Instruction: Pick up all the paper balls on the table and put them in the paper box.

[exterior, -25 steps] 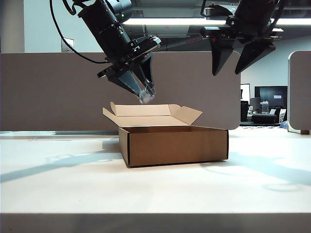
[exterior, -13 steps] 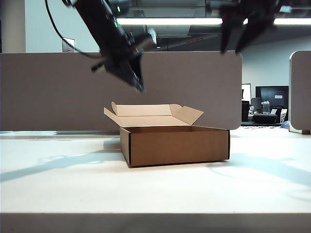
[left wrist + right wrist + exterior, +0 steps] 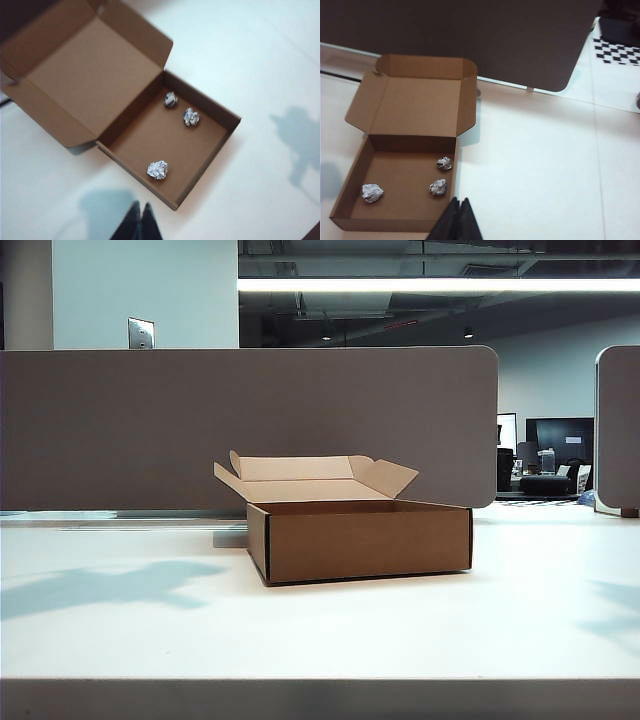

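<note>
Both arms have risen out of the exterior view since a second ago. The paper box (image 3: 150, 135) holds three paper balls (image 3: 157, 169). The left gripper (image 3: 139, 209) and right gripper (image 3: 458, 202) are pinched closed, empty, mostly cut off.

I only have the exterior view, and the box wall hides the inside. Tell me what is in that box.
Observer: Three paper balls lie on the floor of the paper box; two sit close together and one lies apart.
Operator: Report the table around it.
Observer: No ball shows on the table in either wrist view.
Operator: No arms in my picture. Give me the end effectors.
Observer: The left end effector and the right end effector are both shut and empty, raised above the table beside the box.
</note>
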Controlling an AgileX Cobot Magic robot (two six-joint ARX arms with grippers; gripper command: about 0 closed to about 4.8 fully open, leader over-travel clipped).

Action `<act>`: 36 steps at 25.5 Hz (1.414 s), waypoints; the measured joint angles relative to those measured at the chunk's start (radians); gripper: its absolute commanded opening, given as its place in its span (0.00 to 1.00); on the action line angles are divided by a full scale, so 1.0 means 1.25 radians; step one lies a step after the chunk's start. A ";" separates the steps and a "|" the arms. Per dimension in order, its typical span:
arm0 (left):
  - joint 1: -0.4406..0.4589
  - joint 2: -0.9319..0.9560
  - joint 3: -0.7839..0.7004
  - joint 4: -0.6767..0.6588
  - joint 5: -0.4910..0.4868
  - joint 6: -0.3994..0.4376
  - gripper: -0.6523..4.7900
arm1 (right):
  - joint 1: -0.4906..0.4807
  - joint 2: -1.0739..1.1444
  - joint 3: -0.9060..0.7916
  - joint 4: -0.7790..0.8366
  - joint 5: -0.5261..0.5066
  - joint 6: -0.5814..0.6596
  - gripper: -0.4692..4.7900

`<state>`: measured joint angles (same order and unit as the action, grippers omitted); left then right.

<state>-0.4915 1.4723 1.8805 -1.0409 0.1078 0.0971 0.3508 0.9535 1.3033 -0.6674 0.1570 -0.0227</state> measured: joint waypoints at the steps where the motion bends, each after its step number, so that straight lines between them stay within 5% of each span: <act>1: 0.000 -0.036 -0.011 -0.004 -0.005 0.000 0.11 | 0.000 -0.025 0.000 -0.015 0.000 0.007 0.08; 11: 0.004 -0.525 -0.448 0.042 -0.097 -0.004 0.11 | 0.001 -0.394 -0.222 -0.055 0.001 0.036 0.08; 16: 0.004 -0.824 -0.826 0.338 -0.140 -0.004 0.11 | 0.001 -0.529 -0.469 0.034 0.036 0.019 0.15; 23: 0.004 -0.932 -1.061 0.356 -0.147 -0.045 0.11 | 0.001 -0.577 -0.587 0.111 0.038 0.012 0.15; 31: 0.004 -1.077 -1.313 0.573 -0.145 -0.130 0.11 | 0.002 -0.658 -0.782 0.238 -0.067 -0.017 0.15; 36: 0.004 -1.168 -1.363 0.586 -0.142 -0.133 0.11 | 0.002 -0.733 -0.833 0.266 -0.069 -0.009 0.15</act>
<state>-0.4866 0.0124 0.1772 -0.3080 -0.0692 -0.0689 0.3527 0.0372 0.2623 -0.3351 0.0704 -0.0345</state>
